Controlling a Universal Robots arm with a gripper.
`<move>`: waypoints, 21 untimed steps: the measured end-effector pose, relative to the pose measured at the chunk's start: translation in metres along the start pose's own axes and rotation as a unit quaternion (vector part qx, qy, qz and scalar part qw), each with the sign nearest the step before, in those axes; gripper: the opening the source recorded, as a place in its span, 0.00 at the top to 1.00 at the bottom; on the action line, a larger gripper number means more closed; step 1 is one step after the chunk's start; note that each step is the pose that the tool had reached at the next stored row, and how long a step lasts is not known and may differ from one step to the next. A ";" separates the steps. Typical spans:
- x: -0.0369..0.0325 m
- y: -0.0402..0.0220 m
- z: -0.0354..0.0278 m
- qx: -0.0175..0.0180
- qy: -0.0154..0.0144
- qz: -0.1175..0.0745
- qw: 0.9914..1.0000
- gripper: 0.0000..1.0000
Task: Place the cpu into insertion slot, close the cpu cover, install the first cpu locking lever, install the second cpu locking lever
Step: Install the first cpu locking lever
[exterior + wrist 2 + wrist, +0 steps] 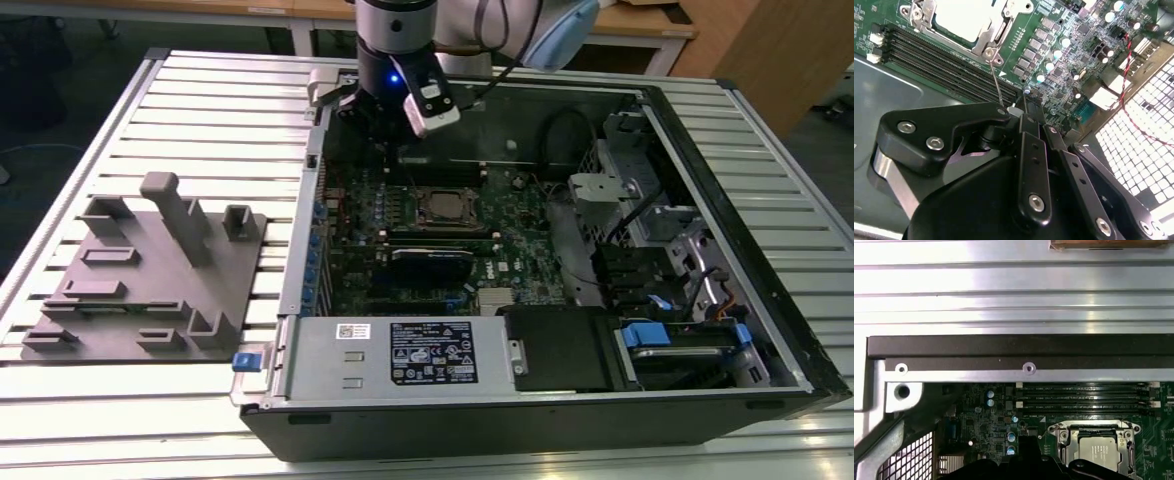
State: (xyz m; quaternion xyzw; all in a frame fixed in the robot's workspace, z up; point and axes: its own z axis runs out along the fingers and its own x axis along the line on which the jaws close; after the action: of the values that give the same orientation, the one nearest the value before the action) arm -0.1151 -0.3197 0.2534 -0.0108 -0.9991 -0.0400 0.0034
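— Where's the chip (1097, 450)?
— In its socket (445, 208) mid-board (514, 225), metal frame (995, 31) lying over it.
— And the gripper (1024, 111)?
— Closed, nothing between its tips, beside the memory slots (939, 60). A thin wire lever (995, 80) reaches it.

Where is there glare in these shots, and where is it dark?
First wrist view: glare washes the ribbed table pale. Second wrist view: the cpu top and the vent grille blow out white. Exterior view: even light, the case interior shaded.
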 end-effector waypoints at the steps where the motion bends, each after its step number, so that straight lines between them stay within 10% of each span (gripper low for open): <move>1: 0.0000 0.0004 0.0000 0.000 0.000 0.000 1.000 0.90; 21: -0.0078 0.0022 -0.0005 0.000 0.000 -0.001 1.000 0.90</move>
State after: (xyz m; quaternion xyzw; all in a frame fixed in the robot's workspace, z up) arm -0.1072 -0.3178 0.2541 -0.0094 -0.9991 -0.0400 0.0033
